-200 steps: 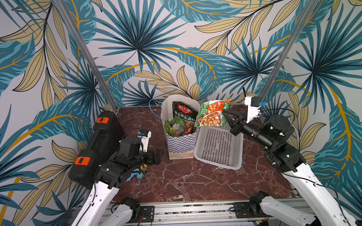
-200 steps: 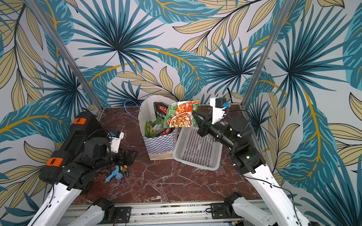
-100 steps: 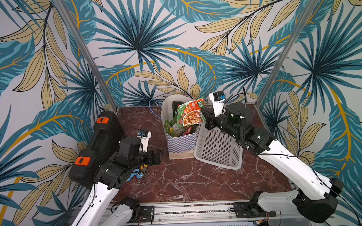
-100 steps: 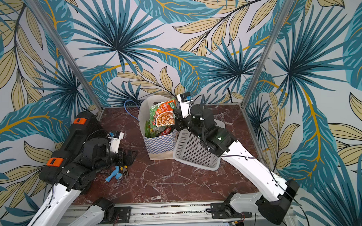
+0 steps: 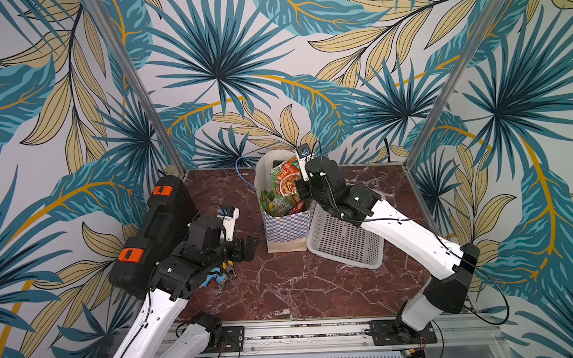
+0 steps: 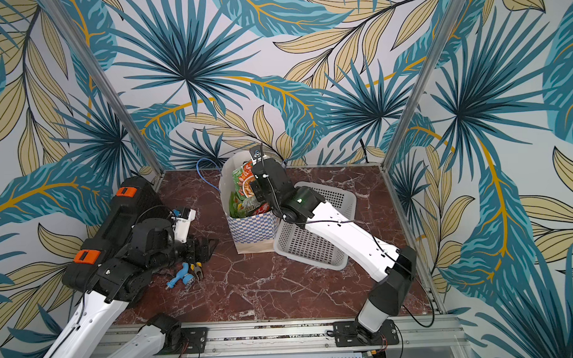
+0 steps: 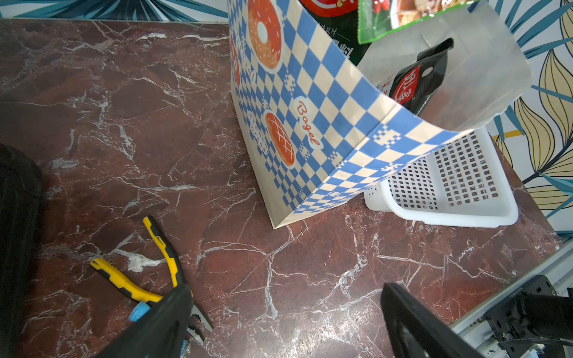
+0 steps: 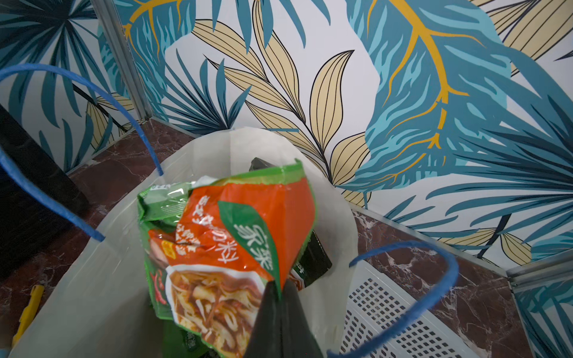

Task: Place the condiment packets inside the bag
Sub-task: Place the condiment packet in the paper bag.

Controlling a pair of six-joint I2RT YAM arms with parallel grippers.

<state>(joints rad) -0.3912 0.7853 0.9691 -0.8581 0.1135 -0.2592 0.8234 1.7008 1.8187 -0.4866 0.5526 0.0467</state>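
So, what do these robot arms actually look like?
Both the left arm and right arm have smooth white tube-like links, bulky black joints and thin black cables running along them. The left gripper and right gripper are black, with flat, blocky fingers.

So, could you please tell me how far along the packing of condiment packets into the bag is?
Nearly done, it seems. Several packets already stand in the bag, and none shows in the white basket. The right hand is shut on a green-and-orange packet at the bag's mouth. Remaining: release it inside. The left hand is open, holding nothing.
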